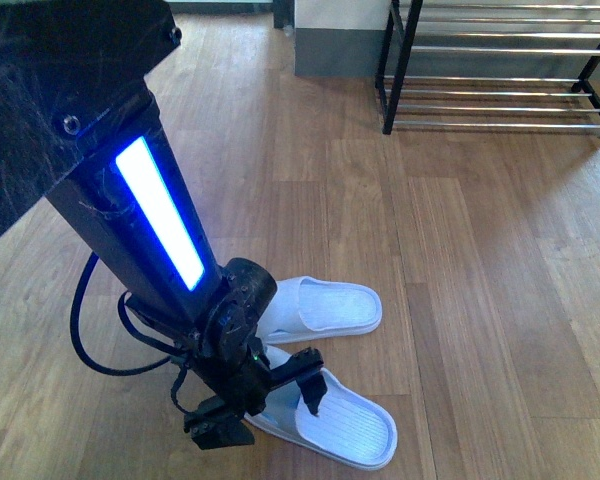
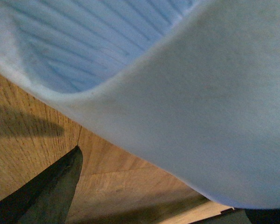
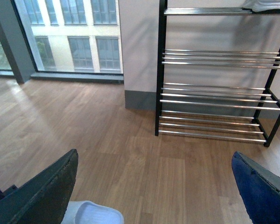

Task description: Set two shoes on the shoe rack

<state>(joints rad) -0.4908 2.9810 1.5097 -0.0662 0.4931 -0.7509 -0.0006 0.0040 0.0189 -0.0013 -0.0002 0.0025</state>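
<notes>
The left gripper (image 1: 268, 410) hangs spread open over the strap end of the near slipper (image 1: 352, 430), which lies on the floor (image 1: 460, 280) well short of the rack (image 1: 500, 95). The slipper's long axis runs rightward from the gripper. The right gripper (image 3: 155, 156) gapes empty and faces the rack.

White slipper (image 1: 355, 430) with pale-blue ribbed footbed at the black left gripper (image 1: 270, 405), second white slipper (image 1: 330, 305) just beyond it, brown wood-grain floor (image 1: 480, 300), black-framed shoe rack (image 1: 398, 75) with chrome bars well beyond.
</notes>
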